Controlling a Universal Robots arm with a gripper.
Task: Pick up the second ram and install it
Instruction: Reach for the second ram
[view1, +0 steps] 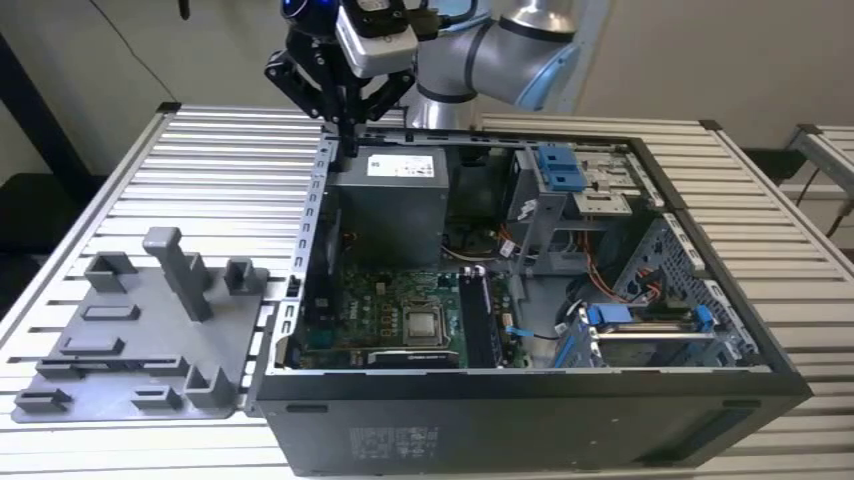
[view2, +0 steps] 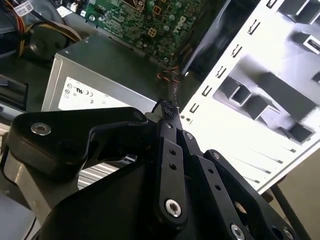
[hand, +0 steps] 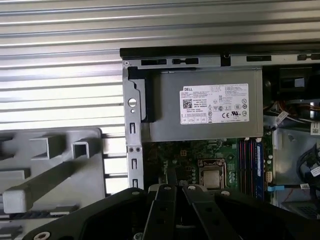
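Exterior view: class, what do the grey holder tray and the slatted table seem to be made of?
The holder tray: probably plastic, matte uniform grey, chunky moulded-looking blocks. The table: likely aluminium, pale ribbed slats with a soft sheen.

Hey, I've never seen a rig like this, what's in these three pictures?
A robot arm with a black gripper hangs over an open computer case on a slatted metal table. The exterior view comes from a camera off the arm. Both wrist views come from cameras riding on the arm, looking past the gripper at the power supply and motherboard. A grey plastic holder lies beside the case. The gripper looks shut on nothing.
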